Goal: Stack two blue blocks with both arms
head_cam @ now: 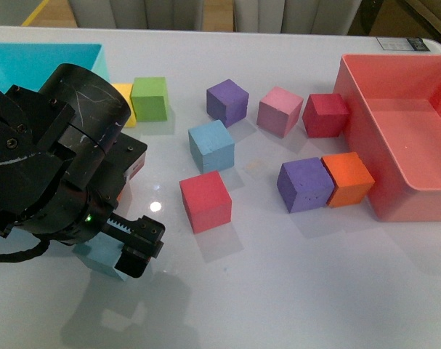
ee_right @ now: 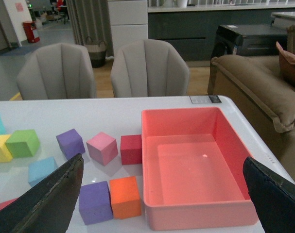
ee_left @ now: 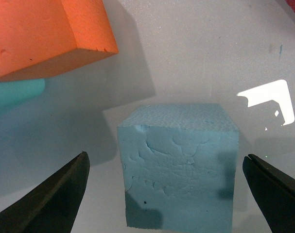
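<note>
Jaws of left gripper [head_cam: 133, 251] straddle near sky-blue foam cube [head_cam: 102, 259]; 2nd sky-blue foam cube [head_cam: 211, 145] sits mid-table. L wrist: wide open, cube centred btwn, untouched. R wrist: right gripper [ee_right: 162, 194] open, empty, further off.

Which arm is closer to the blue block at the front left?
Left. The left gripper has its open fingers either side of the blue block; the right gripper is raised far off, facing the pink bin.
</note>
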Controlling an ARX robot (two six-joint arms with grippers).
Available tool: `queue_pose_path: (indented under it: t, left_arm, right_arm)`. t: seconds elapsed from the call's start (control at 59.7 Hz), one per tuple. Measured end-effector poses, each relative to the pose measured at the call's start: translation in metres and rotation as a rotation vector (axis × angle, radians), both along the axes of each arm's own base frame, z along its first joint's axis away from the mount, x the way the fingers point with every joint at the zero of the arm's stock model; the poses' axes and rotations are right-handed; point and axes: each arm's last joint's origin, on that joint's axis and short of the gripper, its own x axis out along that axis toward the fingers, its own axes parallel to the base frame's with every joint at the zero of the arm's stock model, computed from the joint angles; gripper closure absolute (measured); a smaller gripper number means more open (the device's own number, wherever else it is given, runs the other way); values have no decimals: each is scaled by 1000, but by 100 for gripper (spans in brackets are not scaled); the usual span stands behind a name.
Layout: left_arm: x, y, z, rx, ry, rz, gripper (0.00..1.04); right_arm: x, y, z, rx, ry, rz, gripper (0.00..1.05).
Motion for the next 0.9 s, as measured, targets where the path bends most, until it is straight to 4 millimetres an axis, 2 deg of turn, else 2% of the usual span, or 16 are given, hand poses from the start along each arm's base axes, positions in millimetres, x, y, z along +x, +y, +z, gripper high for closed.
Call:
queue_pose_path:
  t: [0.502,0.72,0.904]
  left_arm:
    - [1,1,-14,3,58,18,10]
    - [-5,-6,-14,6,87,13,46]
    - [-6,-7,-2,11,78,22,57]
  right_arm:
    - [0,0,0,0,0,0,9]
    - [0,0,0,0,0,0,9]
    - [0,0,0,0,0,0,9]
